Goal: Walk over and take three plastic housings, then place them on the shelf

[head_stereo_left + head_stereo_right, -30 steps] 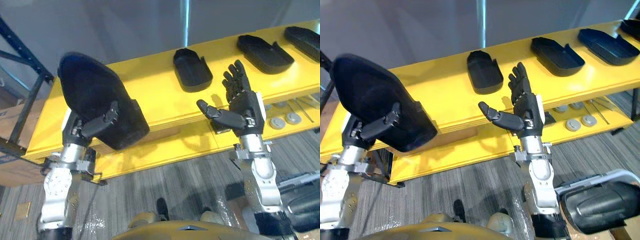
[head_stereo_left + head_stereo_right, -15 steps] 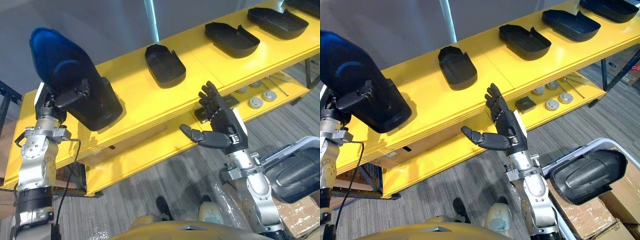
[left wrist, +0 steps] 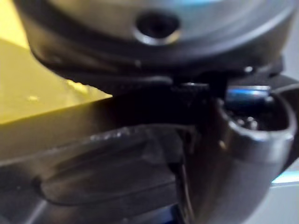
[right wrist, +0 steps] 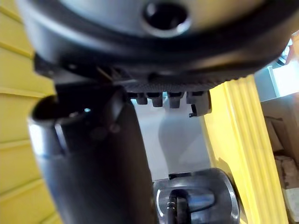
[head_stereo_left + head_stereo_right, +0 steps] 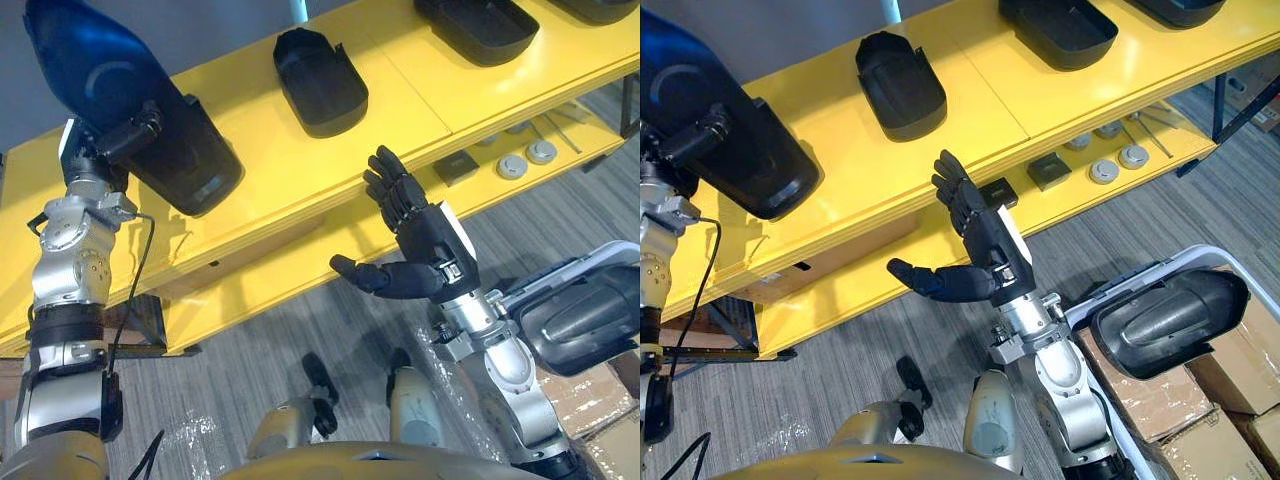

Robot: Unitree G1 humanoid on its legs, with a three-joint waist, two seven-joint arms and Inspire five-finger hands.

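Clamped large black plastic housing (image 5: 185,165) in left hand (image 5: 125,140) over yellow shelf (image 5: 400,100) left end, unreleased. Saw three more black housings (image 5: 320,80) lying on shelf; right hand (image 5: 425,250) spread, empty.

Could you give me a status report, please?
Left robot hand shut on black housing, at yellow shelf. Right robot hand open, empty. Nothing in the way.

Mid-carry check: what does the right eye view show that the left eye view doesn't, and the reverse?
The right eye view adds a second dark block on the lower shelf beside the right hand, and the whole grey part at the far right. The left eye view adds the full outline of the held plastic housing. Both show the left hand clamped on it over the yellow shelf, the right hand open, and another housing lying there.
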